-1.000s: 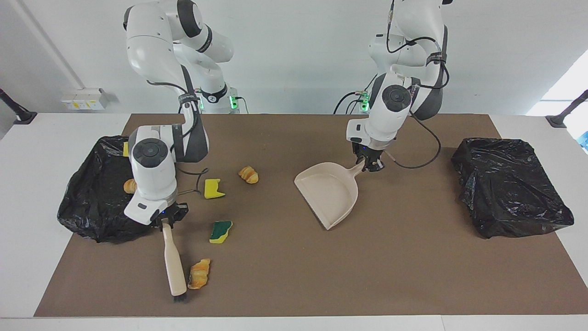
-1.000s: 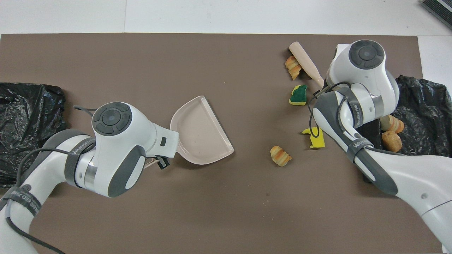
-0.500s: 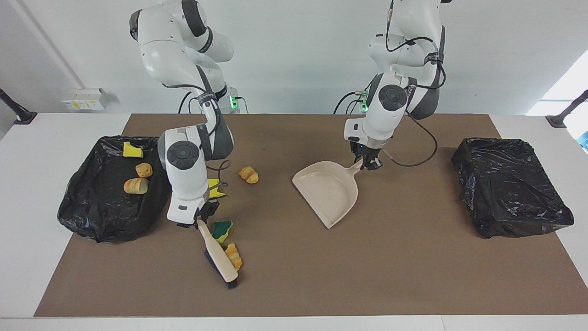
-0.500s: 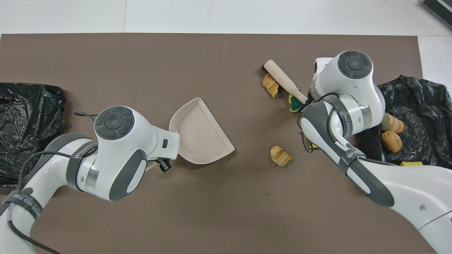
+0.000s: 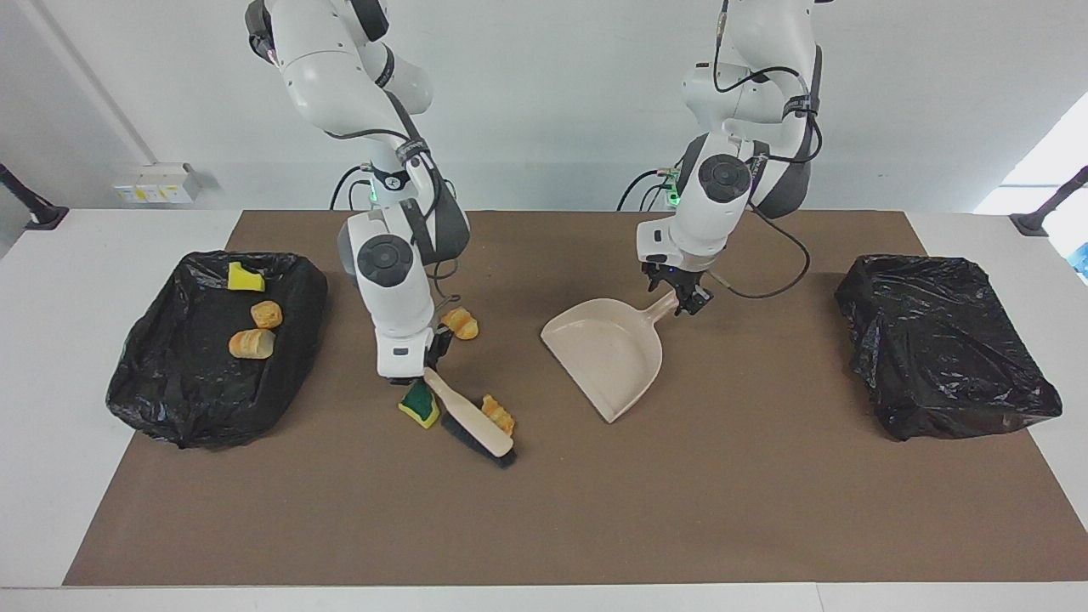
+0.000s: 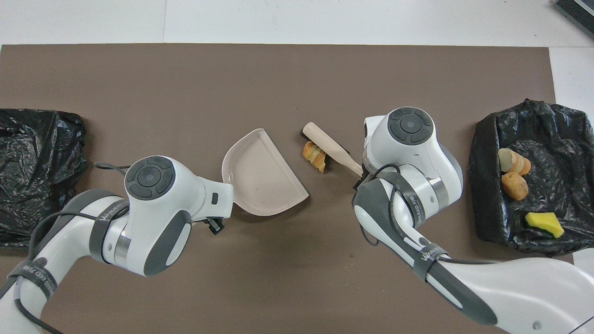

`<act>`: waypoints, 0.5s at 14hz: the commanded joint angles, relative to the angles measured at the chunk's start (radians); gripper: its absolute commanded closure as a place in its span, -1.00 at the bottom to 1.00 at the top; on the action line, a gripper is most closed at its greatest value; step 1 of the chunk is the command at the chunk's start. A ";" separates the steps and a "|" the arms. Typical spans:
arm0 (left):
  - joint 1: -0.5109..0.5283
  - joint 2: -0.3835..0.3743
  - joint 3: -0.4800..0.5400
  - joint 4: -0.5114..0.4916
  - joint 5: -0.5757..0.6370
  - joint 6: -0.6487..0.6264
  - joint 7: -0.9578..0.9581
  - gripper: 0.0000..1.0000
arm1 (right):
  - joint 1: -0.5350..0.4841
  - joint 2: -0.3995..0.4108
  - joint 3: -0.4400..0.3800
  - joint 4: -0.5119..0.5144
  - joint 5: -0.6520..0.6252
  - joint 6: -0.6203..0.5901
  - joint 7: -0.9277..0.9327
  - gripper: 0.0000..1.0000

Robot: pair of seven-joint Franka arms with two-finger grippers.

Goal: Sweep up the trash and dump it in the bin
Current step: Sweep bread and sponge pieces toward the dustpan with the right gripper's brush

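Right hand [image 5: 422,367] gripping brush [image 5: 470,419], hiding one sponge piece [image 5: 418,405]

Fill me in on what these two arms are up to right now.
The right gripper holds a beige brush by its handle, bristles on the brown mat, with a croissant piece against it on the side toward the dustpan. The left gripper is closing around that dustpan's handle, pan empty. A green-and-yellow sponge and another croissant piece lie on the mat. The black-lined bin at the right arm's end holds three pieces.
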 commanded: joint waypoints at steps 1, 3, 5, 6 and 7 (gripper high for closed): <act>-0.015 -0.023 0.009 -0.022 -0.007 0.015 -0.008 0.30 | 0.011 -0.062 0.011 -0.051 0.048 -0.057 0.008 1.00; -0.015 -0.015 0.009 -0.005 -0.007 0.006 -0.013 0.67 | 0.007 -0.096 0.011 -0.045 0.093 -0.083 -0.013 1.00; -0.014 -0.008 0.009 0.010 -0.007 0.007 -0.016 1.00 | -0.024 -0.125 0.010 -0.005 0.094 -0.172 -0.063 1.00; -0.014 -0.006 0.009 0.008 -0.005 0.018 -0.014 1.00 | -0.060 -0.130 0.010 0.008 0.093 -0.203 -0.085 1.00; -0.015 -0.004 0.011 0.010 -0.001 0.023 -0.013 1.00 | -0.097 -0.136 0.010 0.010 0.093 -0.212 -0.106 1.00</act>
